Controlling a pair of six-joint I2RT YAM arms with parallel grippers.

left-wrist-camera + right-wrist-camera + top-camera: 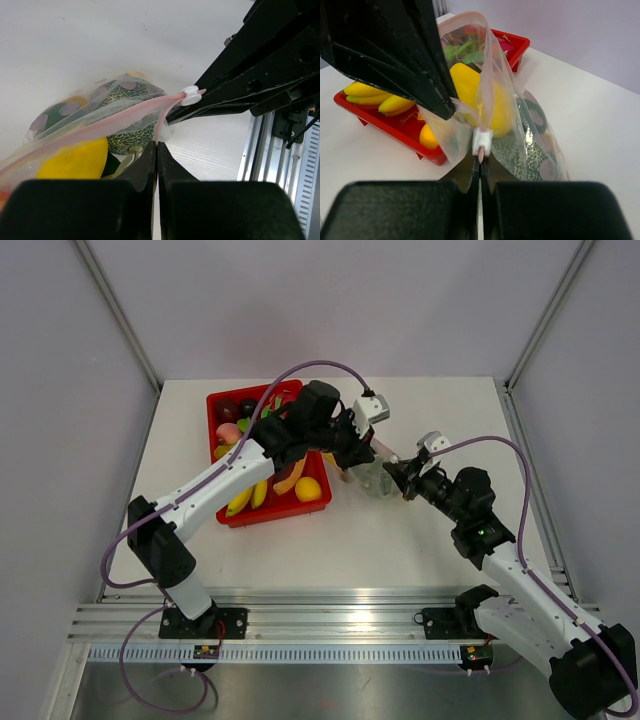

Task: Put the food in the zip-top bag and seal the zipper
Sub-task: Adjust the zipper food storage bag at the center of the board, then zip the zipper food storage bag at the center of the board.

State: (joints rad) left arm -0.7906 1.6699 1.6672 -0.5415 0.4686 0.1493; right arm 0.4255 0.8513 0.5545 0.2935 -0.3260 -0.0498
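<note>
The zip-top bag point(372, 478) hangs between my two grippers right of the tray. In the left wrist view the bag point(95, 112) holds the netted melon point(131, 136) and a yellow fruit point(75, 160). The pink zipper point(115, 119) runs to a white slider point(190, 95). My left gripper point(157, 146) is shut on the bag's pink edge. My right gripper point(481, 161) is shut on the zipper's end just below the slider point(482, 141). The melon point(520, 156) and yellow fruit point(470, 87) show through the bag point(532, 125). The left gripper point(358, 452) and right gripper point(393, 469) nearly meet.
The red tray point(212, 405) stands left of the bag with bananas point(375, 95), an orange fruit point(308, 489) and other toy food in it. The left arm crosses over the tray. Aluminium rails run along the table's near edge point(330, 605).
</note>
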